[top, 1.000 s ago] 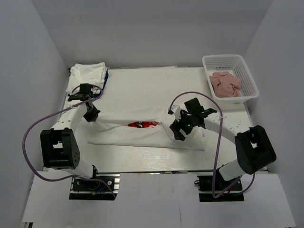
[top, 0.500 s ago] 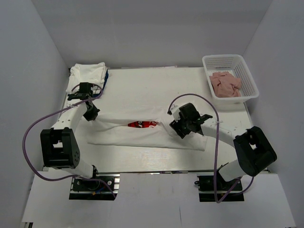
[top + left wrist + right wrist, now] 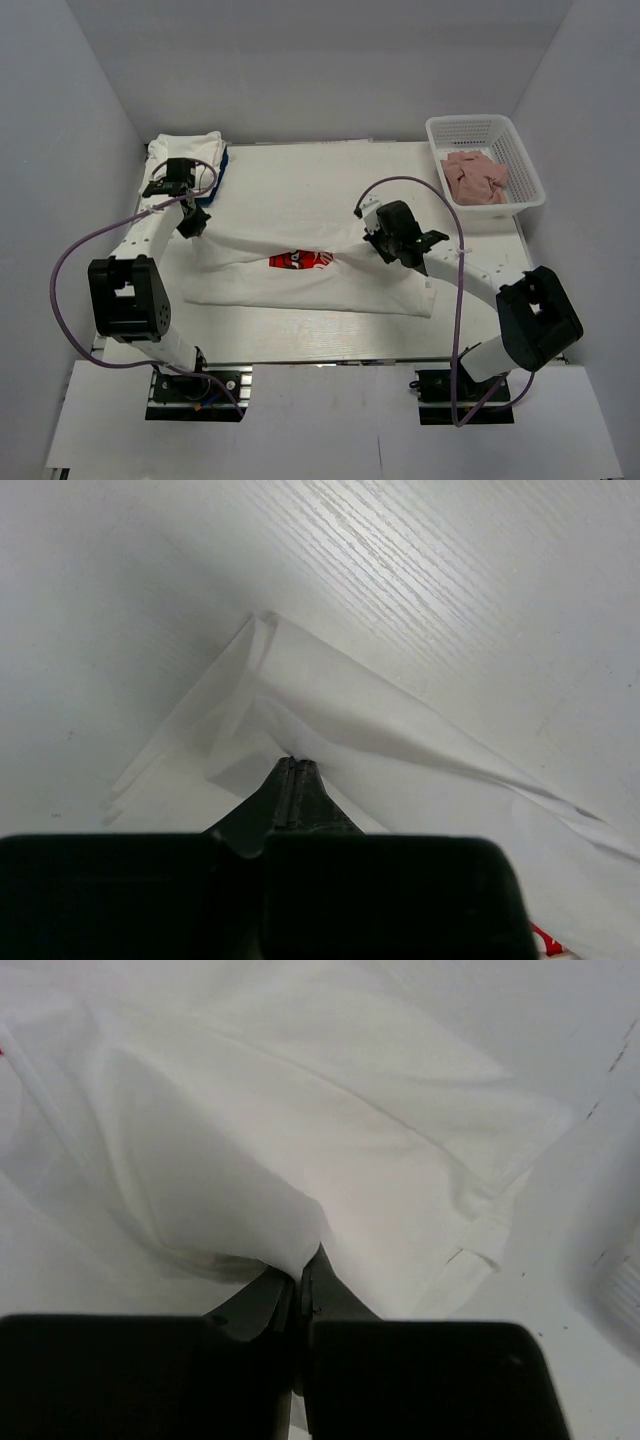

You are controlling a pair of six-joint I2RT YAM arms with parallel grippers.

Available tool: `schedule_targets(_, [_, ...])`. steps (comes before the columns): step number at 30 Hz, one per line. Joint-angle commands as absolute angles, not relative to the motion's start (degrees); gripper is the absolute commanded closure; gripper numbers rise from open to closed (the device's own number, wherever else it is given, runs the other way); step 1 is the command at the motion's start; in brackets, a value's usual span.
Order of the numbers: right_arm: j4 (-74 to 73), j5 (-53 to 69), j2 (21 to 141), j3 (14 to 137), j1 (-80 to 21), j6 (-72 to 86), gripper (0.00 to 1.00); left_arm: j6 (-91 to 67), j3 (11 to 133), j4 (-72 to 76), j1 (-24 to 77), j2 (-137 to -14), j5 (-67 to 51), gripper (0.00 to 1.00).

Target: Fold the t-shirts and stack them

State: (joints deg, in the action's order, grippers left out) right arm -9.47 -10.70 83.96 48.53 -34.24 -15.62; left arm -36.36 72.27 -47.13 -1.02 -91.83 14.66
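A white t-shirt lies stretched across the middle of the table, its red print peeking out of a fold. My left gripper is shut on the shirt's left edge, and the left wrist view shows its jaws pinching a white fold. Toward the shirt's right side, my right gripper is shut on a bunched fold. Both pinched edges are raised off the table. A folded white t-shirt sits at the back left corner.
A white basket holding pink cloths stands at the back right. White walls enclose the table on the left, back and right. A purple cable loops above each arm.
The right gripper has closed on the shirt's fold and drawn it back toward the far side. The left gripper has also moved back, pulling the left edge with it.
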Motion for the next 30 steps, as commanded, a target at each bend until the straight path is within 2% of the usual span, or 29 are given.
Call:
schedule_targets(1, [-9.6,-12.3,83.0,52.5,-34.5,-16.4,1.0,-35.5,73.7,-48.0,-1.3,-91.4,16.6,1.0])
schedule_targets(7, [-8.2,-16.5,81.7,53.1,-34.2,-16.6,1.0,-36.0,74.0,-45.0,-1.3,-91.4,16.0,1.0])
schedule_targets(14, [-4.8,-22.9,85.3,59.4,-33.5,-21.7,1.0,-34.1,87.7,-42.8,-1.3,-100.3,14.2,1.0])
schedule_targets(24, [-2.5,-22.6,92.1,69.1,-30.2,-23.4,1.0,-30.1,96.8,-40.5,-1.3,-107.0,11.3,1.0])
schedule_targets(30, [-6.5,-18.6,90.1,67.9,-29.7,-22.9,1.0,-29.4,95.7,-43.3,-1.3,-105.7,15.3,1.0])
